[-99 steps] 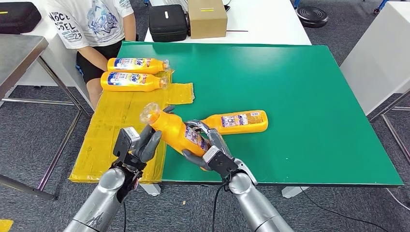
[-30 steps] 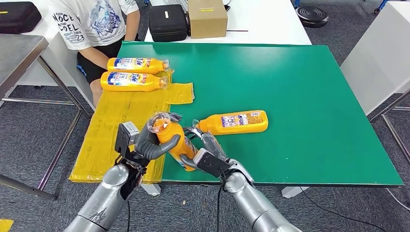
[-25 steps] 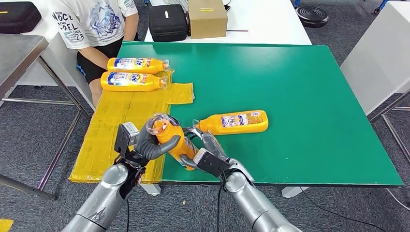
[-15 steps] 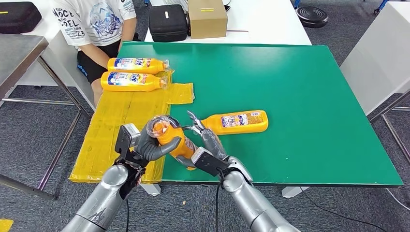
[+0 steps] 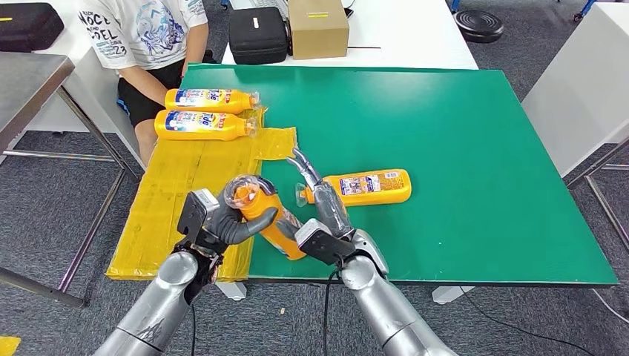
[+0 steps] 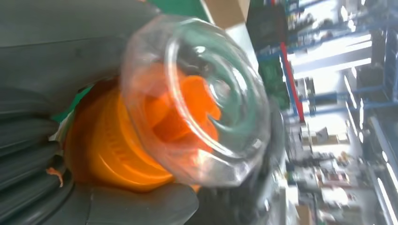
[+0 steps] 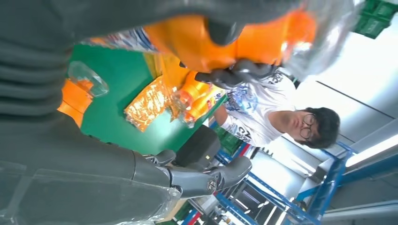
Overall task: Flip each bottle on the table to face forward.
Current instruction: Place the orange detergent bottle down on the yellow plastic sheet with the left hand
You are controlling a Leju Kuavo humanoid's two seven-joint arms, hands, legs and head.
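At nine o'clock of the head view a grey side table (image 5: 30, 81) stands over the carpet. At eleven o'clock a seated person (image 5: 148, 44) in a printed white shirt waits at the far corner of the green table (image 5: 460, 148). Just in front of the person, two orange bottles (image 5: 211, 99) (image 5: 204, 124) lie side by side, labels up, clear caps toward the table's middle, where the yellow sheet (image 5: 178, 193) meets the green top.

At seven o'clock my left hand (image 5: 222, 219) grips the neck of a third orange bottle (image 5: 268, 219), fingers wrapped below its clear cap. The bottle is tilted, cap raised toward me, its base low at the table's near edge. In the left wrist view the clear cap (image 6: 197, 98) sits over an orange nozzle; I cannot tell how full the bottle is.

At six o'clock my right hand (image 5: 323, 211) stands beside that bottle's base with fingers (image 5: 304, 167) stretched out straight, holding nothing.

Just beyond those fingers a fourth bottle (image 5: 363, 187) lies flat on the green top, label up, cap toward my hands. At twelve o'clock, on the white table behind, a black case (image 5: 257, 33) touches a cardboard box (image 5: 317, 26).
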